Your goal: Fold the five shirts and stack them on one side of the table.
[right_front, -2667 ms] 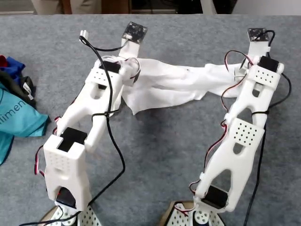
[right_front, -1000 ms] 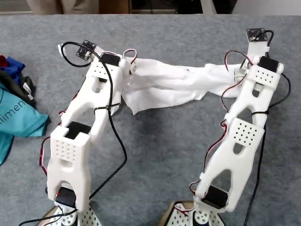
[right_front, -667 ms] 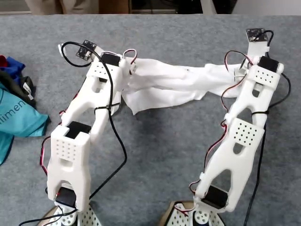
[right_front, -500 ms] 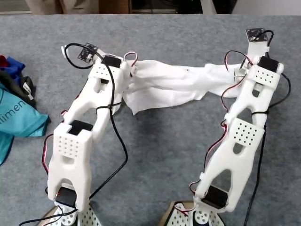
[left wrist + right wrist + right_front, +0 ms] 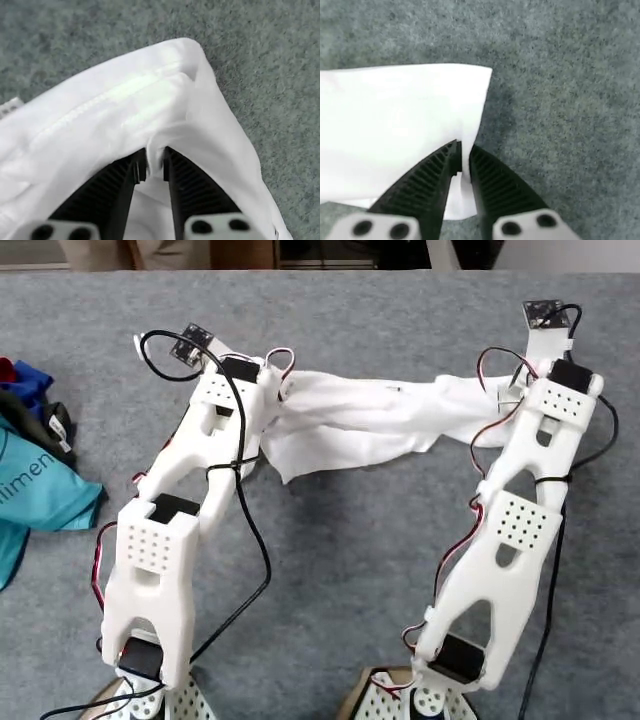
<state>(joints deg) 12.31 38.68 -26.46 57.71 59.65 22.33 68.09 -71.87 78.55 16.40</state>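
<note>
The left claw [image 5: 154,162] is clamping its two black ribbed fingers [image 5: 112,192] almost together on a pinched fold of the crumpled white fabric shirt [image 5: 125,100], beside a stitched hem, with only the thin cloth sitting between them. The right claw [image 5: 464,155] is likewise nipping the shirt's [image 5: 395,115] straight edge near a corner, its fingers nearly closed with just the fabric in the gap.

From above, the shirt [image 5: 360,425] is stretching as a wrinkled band across the far half of the grey felt-covered table [image 5: 350,570], running from the left white plastic arm [image 5: 190,470] to the right white plastic arm [image 5: 520,490]. A loose flap of it is drooping toward the near side, closer to the left arm, and is lying on the table.

At the table's left edge, well apart from the white shirt, a rumpled teal shirt [image 5: 40,490] is lying in a heap with a bunched blue garment [image 5: 25,380] and a black one [image 5: 40,425] on its far side.
</note>
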